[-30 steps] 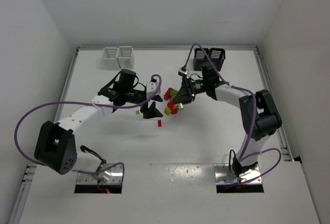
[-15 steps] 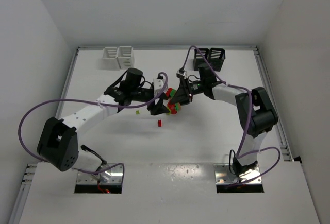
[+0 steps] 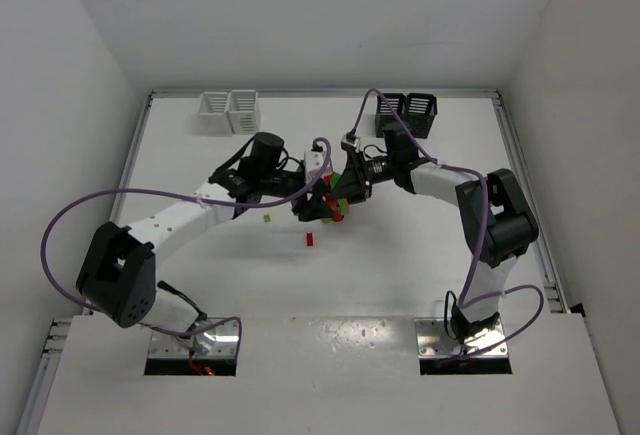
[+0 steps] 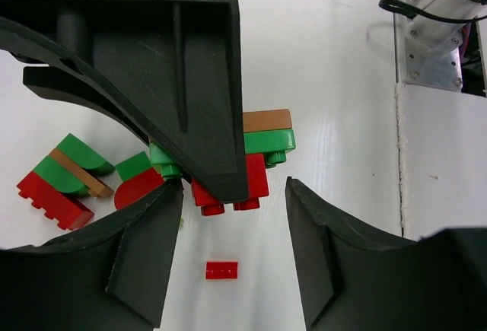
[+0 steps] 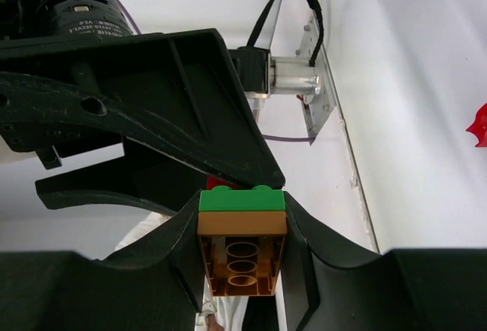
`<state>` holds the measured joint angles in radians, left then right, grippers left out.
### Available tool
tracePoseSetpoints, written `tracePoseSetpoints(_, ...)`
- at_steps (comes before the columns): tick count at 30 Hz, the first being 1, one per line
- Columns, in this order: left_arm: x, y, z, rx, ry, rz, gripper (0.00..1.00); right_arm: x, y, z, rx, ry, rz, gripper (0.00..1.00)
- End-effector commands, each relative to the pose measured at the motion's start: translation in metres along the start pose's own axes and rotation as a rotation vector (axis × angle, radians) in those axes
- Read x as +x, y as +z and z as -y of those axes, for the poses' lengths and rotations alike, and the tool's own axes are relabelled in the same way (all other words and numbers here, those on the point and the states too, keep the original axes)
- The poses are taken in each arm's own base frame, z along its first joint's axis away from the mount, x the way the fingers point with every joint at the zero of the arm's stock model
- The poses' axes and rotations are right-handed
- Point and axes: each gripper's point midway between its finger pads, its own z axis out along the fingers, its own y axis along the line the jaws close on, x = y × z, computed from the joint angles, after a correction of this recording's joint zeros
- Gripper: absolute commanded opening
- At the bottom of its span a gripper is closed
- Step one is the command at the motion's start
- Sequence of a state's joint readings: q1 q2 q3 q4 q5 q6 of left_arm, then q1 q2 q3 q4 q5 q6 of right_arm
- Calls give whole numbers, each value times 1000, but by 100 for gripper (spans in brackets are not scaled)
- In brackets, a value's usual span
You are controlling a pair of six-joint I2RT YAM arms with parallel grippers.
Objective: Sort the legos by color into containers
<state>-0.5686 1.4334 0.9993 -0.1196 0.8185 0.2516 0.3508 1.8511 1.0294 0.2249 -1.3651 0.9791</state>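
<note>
Your right arm bends in leftward; the right gripper (image 5: 242,213) is clamped on a brown-green-red stack (image 5: 242,259), just beyond the red brick (image 4: 221,270). Your left arm stretches in opposite; the left gripper (image 4: 232,194) faces the stack there, jaws apart.

The only lettering I can spot is small white print on the round black motor (image 5: 72,0), at the upper left in the right wrist view. It is cut off and too blurred to read.
</note>
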Motion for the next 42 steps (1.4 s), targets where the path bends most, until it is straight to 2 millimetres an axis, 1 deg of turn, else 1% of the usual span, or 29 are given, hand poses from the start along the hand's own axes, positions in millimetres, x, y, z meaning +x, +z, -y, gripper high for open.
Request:
tracePoseSetpoints(1, -33, 2, 0, 8, 69, 69, 61, -6, 4, -12, -19, -71, -12, 0)
tracePoseSetpoints(7, -35, 2, 0, 7, 54, 75, 54, -5, 8, -12, -14, -72, -14, 0)
tracePoseSetpoints(10, -34, 2, -2, -2, 54, 73, 40, -5, 8, -12, -14, -72, -14, 0)
tracePoseSetpoints(11, -36, 2, -2, -4, 60, 79, 34, -3, 11, -12, -16, -73, -23, 0)
tracePoseSetpoints(12, -36, 2, -2, -4, 61, 79, 32, -3, 11, -13, -17, -82, -22, 0)
tracePoseSetpoints(13, -36, 2, -4, -12, 51, 76, 28, -3, 11, -13, -17, -82, -22, 0)
tracePoseSetpoints(15, -36, 2, -4, -12, 51, 76, 25, -3, 11, -13, -17, -82, -22, 16)
tracePoseSetpoints(17, -35, 2, -5, -23, 51, 73, 23, -3, 11, -13, -17, -82, -22, 27)
tracePoseSetpoints(18, -35, 2, -5, -23, 51, 73, 19, -3, 11, -13, -17, -82, -22, 34)
tracePoseSetpoints(19, -35, 0, -5, -31, 60, 69, 19, -4, 8, -13, -21, -81, -20, 36)
tracePoseSetpoints(20, -31, 0, -5, -30, 63, 63, 15, -4, 7, -13, -21, -81, -20, 38)
tracePoseSetpoints(22, -24, -2, -3, -32, 56, 38, 14, -7, 1, -13, -24, -79, -9, 39)
tracePoseSetpoints(25, -18, -4, -2, -36, 76, 20, 12, -4, 1, -9, -35, -60, -28, 44)
tracePoseSetpoints(26, -16, -4, -2, -34, 88, 13, 12, -5, 1, -12, -43, -69, -35, 45)
tracePoseSetpoints(27, -9, -4, -2, -39, 74, -4, 12, -4, 1, -10, -49, -60, -44, 48)
tracePoseSetpoints(28, -12, -6, -1, -41, 93, 2, 11, -5, -2, -6, -46, -41, -37, 50)
tracePoseSetpoints(30, -8, -7, -4, -55, 108, -19, 11, -6, -2, -9, -54, -50, -44, 52)
tracePoseSetpoints(31, -8, -9, -2, -54, 107, -20, 10, -6, -2, -9, -54, -50, -44, 52)
tracePoseSetpoints(32, -8, -9, -5, -66, 116, -25, 10, -6, -2, -9, -54, -50, -44, 52)
tracePoseSetpoints(35, 0, -10, -2, -58, 111, -44, 9, -8, -5, -9, -52, -49, -35, 47)
tracePoseSetpoints(36, -3, -11, -2, -60, 117, -38, 9, -9, -5, -8, -47, -49, -28, 44)
tracePoseSetpoints(37, -3, -11, -2, -60, 128, -39, 9, -11, -8, -7, -45, -49, -18, 44)
tracePoseSetpoints(38, -3, -11, -2, -60, 128, -39, 9, -9, -8, -5, -44, -39, -18, 44)
tracePoseSetpoints(39, 1, -11, -1, -57, 122, -45, 7, -9, -8, -5, -44, -39, -18, 40)
tracePoseSetpoints(40, 1, -11, -1, -57, 122, -45, 7, -11, -11, -4, -43, -39, -9, 38)
tracePoseSetpoints(41, 1, -11, -1, -57, 122, -45, 7, -11, -11, -4, -43, -39, -9, 33)
tracePoseSetpoints(42, 2, -11, -3, -66, 122, -48, 7, -11, -11, -4, -43, -39, -9, 33)
